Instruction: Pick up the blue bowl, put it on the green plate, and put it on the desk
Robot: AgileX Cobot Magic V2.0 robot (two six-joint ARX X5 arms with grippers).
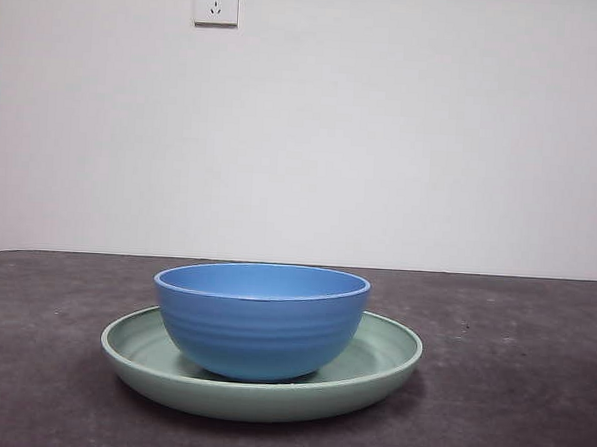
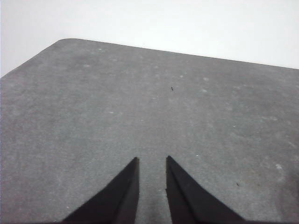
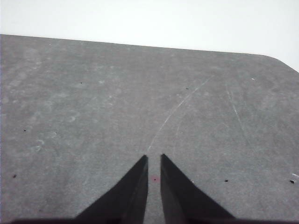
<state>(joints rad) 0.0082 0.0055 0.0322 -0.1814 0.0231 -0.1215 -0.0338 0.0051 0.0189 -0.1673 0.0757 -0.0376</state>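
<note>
Your blue bowl (image 1: pixel 260 320) sits upright inside the green plate (image 1: pixel 383 366), both near the middle of the desk (image 1: pixel 510 395). Neither wrist camera shows them: your left gripper (image 2: pixel 152 161) and right gripper (image 3: pixel 154 157) hang over bare desk, jaws slightly parted and grasping nothing (a rounded desk corner shows beyond each). Open surface lies on both sides of the plate.

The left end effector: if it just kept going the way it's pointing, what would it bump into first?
Probably only the desk. In its wrist view the left end effector points down across bare surface toward the far edge; no bowl or plate lies ahead. Depth is hard to judge.
</note>
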